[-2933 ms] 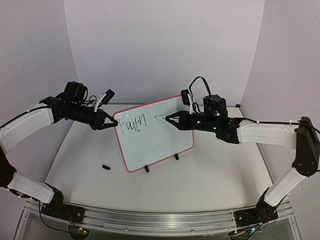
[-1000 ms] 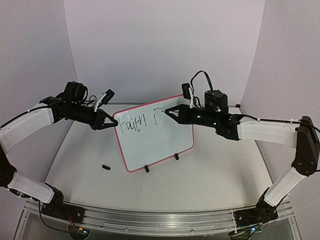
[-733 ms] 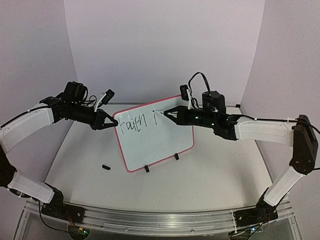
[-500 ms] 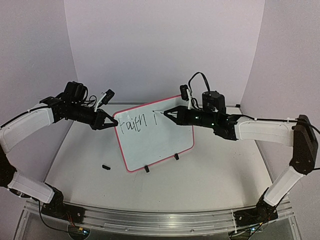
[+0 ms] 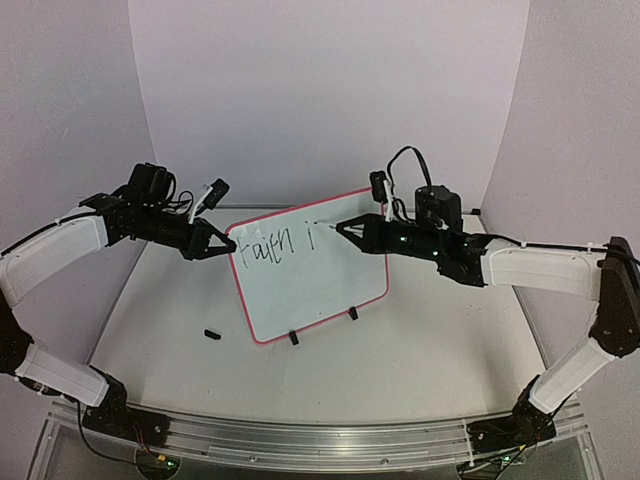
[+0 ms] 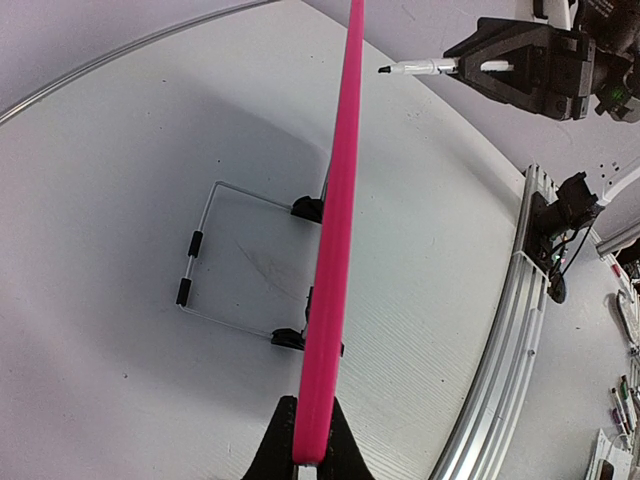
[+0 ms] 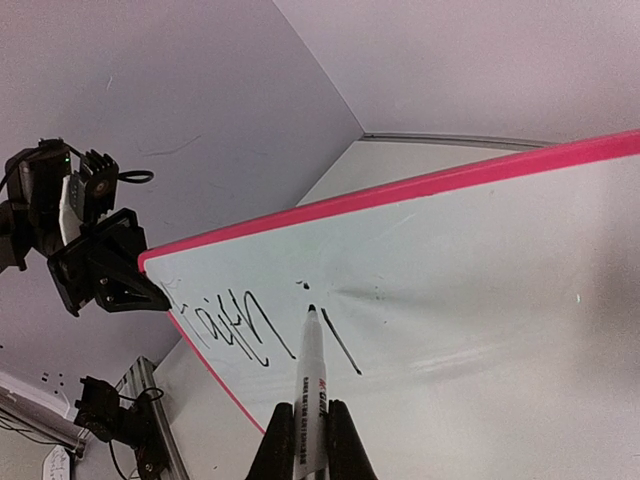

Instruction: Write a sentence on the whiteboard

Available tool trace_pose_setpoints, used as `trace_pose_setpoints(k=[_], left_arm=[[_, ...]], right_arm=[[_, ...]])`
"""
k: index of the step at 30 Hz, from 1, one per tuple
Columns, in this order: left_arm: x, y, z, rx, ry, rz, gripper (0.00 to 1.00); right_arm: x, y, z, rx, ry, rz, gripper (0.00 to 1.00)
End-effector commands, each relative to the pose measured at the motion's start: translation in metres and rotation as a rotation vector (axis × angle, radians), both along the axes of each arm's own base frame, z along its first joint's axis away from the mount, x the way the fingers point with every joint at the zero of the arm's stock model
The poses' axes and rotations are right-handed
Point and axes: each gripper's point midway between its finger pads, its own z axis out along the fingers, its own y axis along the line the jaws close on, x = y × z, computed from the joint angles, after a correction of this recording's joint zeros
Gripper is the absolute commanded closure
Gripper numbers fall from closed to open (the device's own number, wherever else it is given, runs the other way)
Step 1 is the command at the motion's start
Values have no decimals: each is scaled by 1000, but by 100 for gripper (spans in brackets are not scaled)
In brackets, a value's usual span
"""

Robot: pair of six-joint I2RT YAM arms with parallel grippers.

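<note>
Pink-framed white whiteboard (image 5: pixel 310 285) stands on black clip feet in the middle of the pale worktop (image 5: pixel 430 345).
The left claw (image 5: pixel 231 244) is clamped shut on the board's left edge. The right claw (image 5: pixel 342 229) is closed around a white marker pen (image 7: pixel 311 385). Its black tip is at the board's face, beside a short stroke and dot right of the handwritten letters; contact unclear. A small black cap (image 5: pixel 211 334) lies near-left.

Even, bright light — soft shadows

White-shelled arms (image 5: pixel 545 268), black joints (image 5: pixel 615 300) (looped cables (image 5: pixel 405 160))
</note>
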Motion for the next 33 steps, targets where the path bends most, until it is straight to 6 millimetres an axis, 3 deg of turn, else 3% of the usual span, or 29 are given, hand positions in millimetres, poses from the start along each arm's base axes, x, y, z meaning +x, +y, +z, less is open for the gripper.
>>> trace_pose_setpoints(k=[1, 12, 23, 28, 33], left_arm=[[6, 3, -10, 37, -21, 13, 100], [5, 3, -8, 35, -26, 12, 100], [5, 3, -8, 35, -26, 13, 100], [5, 3, -9, 36, -25, 13, 100], [6, 3, -9, 36, -24, 12, 100]], right_arm=[[9, 3, 7, 9, -37, -10, 100], [17, 3, -5, -4, -8, -27, 100], [9, -5, -41, -45, 76, -33, 100], [8, -5, -40, -42, 77, -33, 100], [10, -2, -21, -17, 44, -27, 100]])
